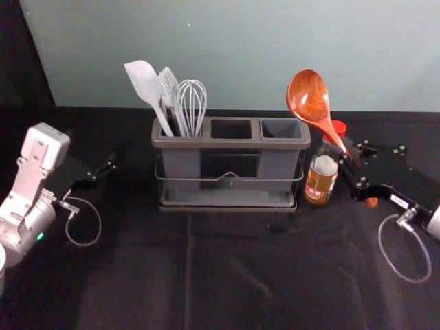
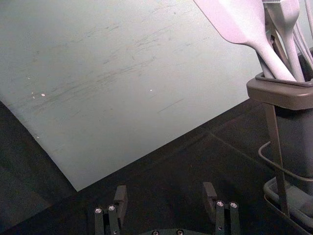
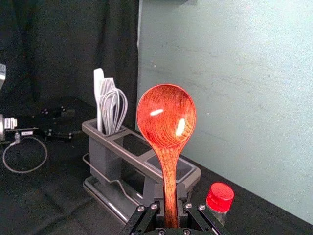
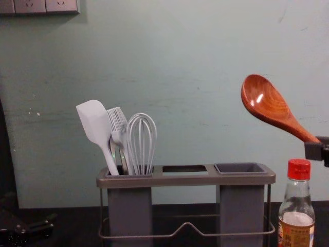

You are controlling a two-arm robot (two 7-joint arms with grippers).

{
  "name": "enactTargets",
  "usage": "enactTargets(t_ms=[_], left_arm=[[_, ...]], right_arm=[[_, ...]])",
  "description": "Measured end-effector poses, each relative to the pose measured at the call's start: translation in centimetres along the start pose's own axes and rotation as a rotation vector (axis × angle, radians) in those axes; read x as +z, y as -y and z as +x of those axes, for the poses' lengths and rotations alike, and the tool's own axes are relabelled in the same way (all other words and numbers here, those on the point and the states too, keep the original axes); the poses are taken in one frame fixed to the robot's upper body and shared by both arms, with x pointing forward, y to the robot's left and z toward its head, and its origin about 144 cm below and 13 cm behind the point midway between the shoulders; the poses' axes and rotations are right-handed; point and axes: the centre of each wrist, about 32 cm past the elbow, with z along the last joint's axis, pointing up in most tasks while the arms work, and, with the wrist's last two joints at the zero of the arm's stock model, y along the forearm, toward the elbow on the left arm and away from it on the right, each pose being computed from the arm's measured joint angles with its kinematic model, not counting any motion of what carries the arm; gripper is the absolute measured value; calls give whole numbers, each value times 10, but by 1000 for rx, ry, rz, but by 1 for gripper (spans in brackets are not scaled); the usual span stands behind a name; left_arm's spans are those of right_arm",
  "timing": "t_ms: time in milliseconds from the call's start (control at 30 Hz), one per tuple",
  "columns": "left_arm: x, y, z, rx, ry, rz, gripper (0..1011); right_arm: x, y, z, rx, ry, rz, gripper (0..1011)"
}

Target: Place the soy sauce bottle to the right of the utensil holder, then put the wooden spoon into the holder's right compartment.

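Note:
My right gripper [image 1: 352, 162] is shut on the handle of the wooden spoon [image 1: 309, 98], bowl up and leaning left, above and right of the soy sauce bottle [image 1: 321, 180]. In the right wrist view the right gripper [image 3: 170, 208] pinches the spoon [image 3: 167, 117]. The bottle, red-capped, stands upright just right of the utensil holder [image 1: 230, 144]. In the chest view the holder's right compartment [image 4: 240, 206] has nothing standing in it, and the spoon [image 4: 272, 105] hangs higher, to its right. My left gripper [image 1: 108, 167] is idle at the left; in the left wrist view the gripper [image 2: 165, 196] is open.
A white spatula [image 1: 144, 84], a brush and a whisk [image 1: 192, 103] stand in the holder's left compartment. Behind the table rises a pale wall [image 1: 240, 55]. Dark cloth [image 1: 227, 275] covers the table in front of the holder.

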Motion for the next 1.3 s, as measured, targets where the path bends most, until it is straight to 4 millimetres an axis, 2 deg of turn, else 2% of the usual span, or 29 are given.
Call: enactTargets(t_ms=[233,733,1300], left_arm=[[0,0,0,0,0,0,1005],[0,0,0,0,0,0,1005],[0,0,0,0,0,0,1005]], right_arm=[[2,-14,2,-17,-23,39,140],[9,-70,1,-14,-92,152,142],[4,-116,-8,-29,-156,203,140]])
